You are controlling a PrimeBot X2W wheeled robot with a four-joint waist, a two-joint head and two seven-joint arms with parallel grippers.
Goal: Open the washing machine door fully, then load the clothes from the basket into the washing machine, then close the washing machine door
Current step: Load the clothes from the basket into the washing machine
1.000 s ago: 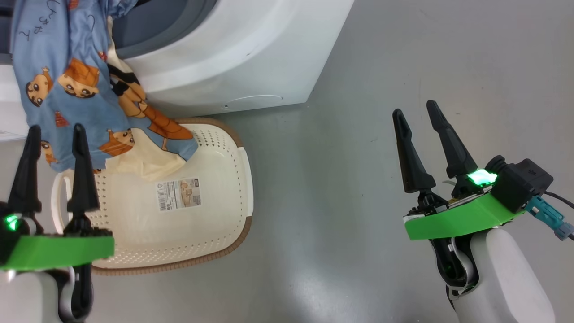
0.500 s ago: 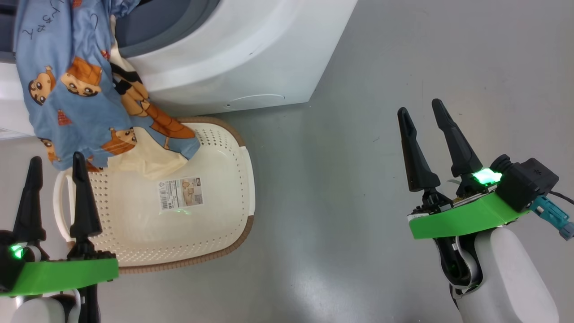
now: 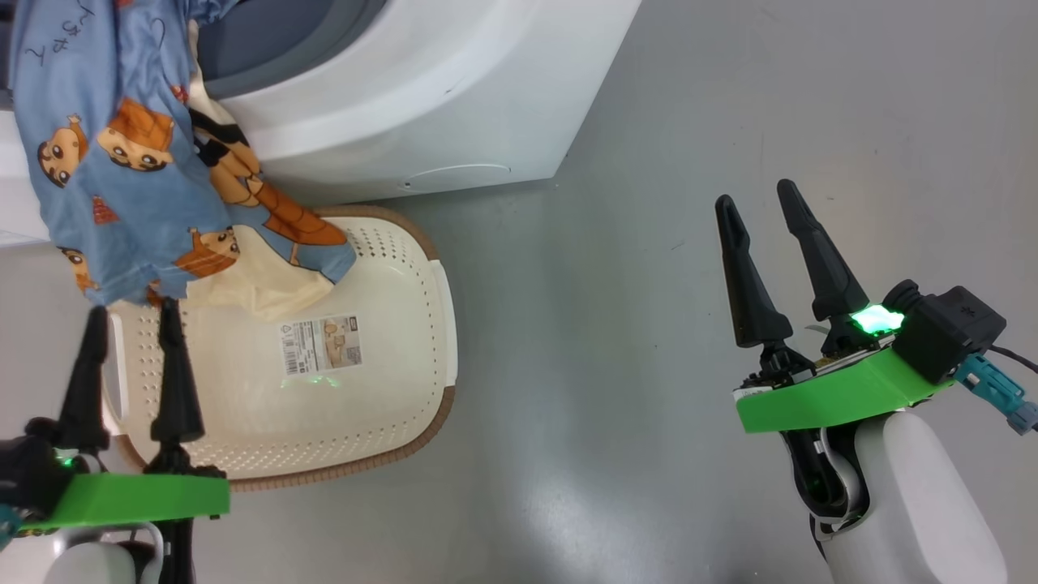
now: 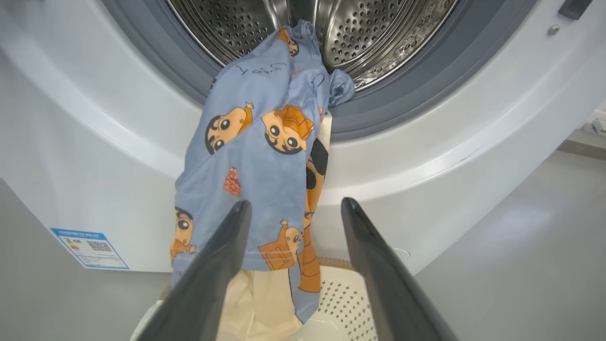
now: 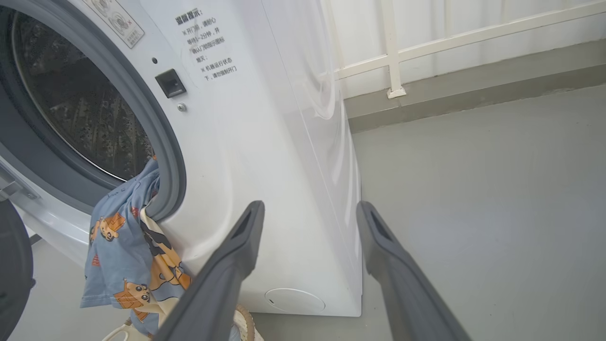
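Currently both claws are released and holding nothing. The left gripper [image 3: 134,307] has its fingers spread over the near left end of the small cream-white perforated plastic basket with the brown woven rim [image 3: 442,410]. The right gripper [image 3: 753,193] hovers over bare grey floor, well apart from everything. The light blue fabric printed with orange-brown cartoon figures, bundled with its cream cloth piece [image 4: 265,156], is only half loaded. Its top lies over the grey-blue rubber gasket [image 4: 378,111] into the mouth of the steel perforated drum [image 4: 378,33]. The rest hangs down the front of the big white front-loading washing machine [image 3: 422,97], with the cream end resting in the basket's far corner. Judgement: light, limp and not fragile. It will sag and fold wherever I pinch, and the hanging weight may drag it back out. I would pinch low on the hanging part, where blue and cream overlap, so both lift together, then push in past the gasket. Against a second ago, the left gripper has drawn back from alongside the hanging fabric to below its hem. Its fingers are no less spread, and the right gripper and the clothes have scarcely shifted.
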